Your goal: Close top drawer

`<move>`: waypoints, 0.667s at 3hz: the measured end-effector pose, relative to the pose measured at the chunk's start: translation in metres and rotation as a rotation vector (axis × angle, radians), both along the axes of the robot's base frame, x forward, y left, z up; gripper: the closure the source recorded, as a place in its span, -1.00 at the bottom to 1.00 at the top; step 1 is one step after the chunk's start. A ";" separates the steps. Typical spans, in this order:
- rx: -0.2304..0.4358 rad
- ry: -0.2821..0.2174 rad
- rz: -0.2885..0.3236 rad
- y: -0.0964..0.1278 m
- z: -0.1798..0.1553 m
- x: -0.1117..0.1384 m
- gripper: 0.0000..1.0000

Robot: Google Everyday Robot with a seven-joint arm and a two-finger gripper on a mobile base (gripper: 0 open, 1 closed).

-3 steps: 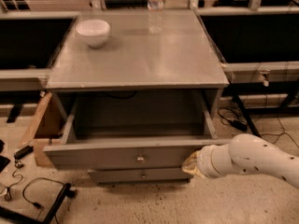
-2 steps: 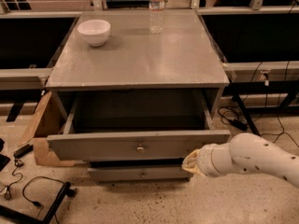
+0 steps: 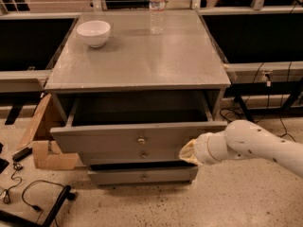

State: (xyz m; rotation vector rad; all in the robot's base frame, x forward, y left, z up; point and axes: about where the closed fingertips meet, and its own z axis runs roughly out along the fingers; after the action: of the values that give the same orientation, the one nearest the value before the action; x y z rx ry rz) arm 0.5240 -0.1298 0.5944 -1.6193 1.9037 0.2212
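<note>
The bench (image 3: 137,60) is a grey cabinet with a flat top. The top drawer (image 3: 94,138) stands partly pulled out from just under that top, its dark cavity open to view. The white arm (image 3: 265,148) reaches in from the bench's right side, low, at drawer height. Its end effector (image 3: 186,151) sits against the right part of the drawer's front panel, right of the bench's centre line; it is pressed together. I judge this to be the closing push, not yet finished, since part of the drawer juts out in front of the bench's face. The next move calls for a straight, level shove toward the bench's back. As contact is off centre, the drawer may skew on its runners. The drawer's long axis runs side to side, parallel to the bench's front edge; its front faces away from the bench, toward the camera. The brass knob (image 3: 140,139) marks the panel's middle, below the centre of the bench's front edge
</note>
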 end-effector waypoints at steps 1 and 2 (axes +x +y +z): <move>0.022 -0.020 0.019 0.008 0.007 0.038 1.00; 0.029 -0.024 0.025 0.010 0.008 0.046 1.00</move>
State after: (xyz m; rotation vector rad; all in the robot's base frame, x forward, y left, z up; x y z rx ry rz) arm 0.5695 -0.1194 0.6024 -1.6204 1.8548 0.2368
